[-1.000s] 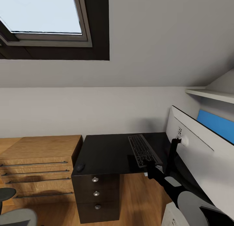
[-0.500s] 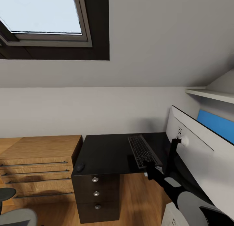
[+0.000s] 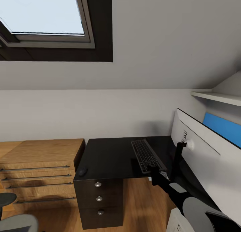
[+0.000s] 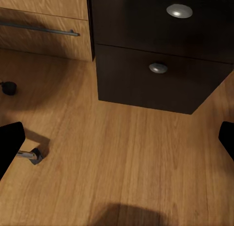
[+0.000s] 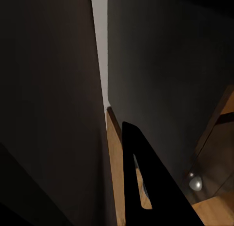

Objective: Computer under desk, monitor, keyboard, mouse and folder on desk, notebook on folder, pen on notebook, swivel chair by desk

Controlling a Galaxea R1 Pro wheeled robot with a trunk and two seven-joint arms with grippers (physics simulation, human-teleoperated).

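The desk has a glossy black top, and the keyboard lies on it lengthwise with its near end past the front edge. My right gripper is at that near end and looks shut on the keyboard. In the right wrist view one black finger shows against dark surfaces. The small black mouse sits at the desk's front left corner. The monitor stands at the right, white back toward me. My left gripper hangs open over the wooden floor by the drawer unit.
A wooden chest of drawers stands left of the desk. The black drawer unit is under the mouse corner. Chair castors rest on the floor near my left gripper. A blue panel and a white shelf lie behind the monitor.
The keyboard and my right gripper have shifted slightly left and toward me along the desk. Mouse, monitor and left arm have not moved.
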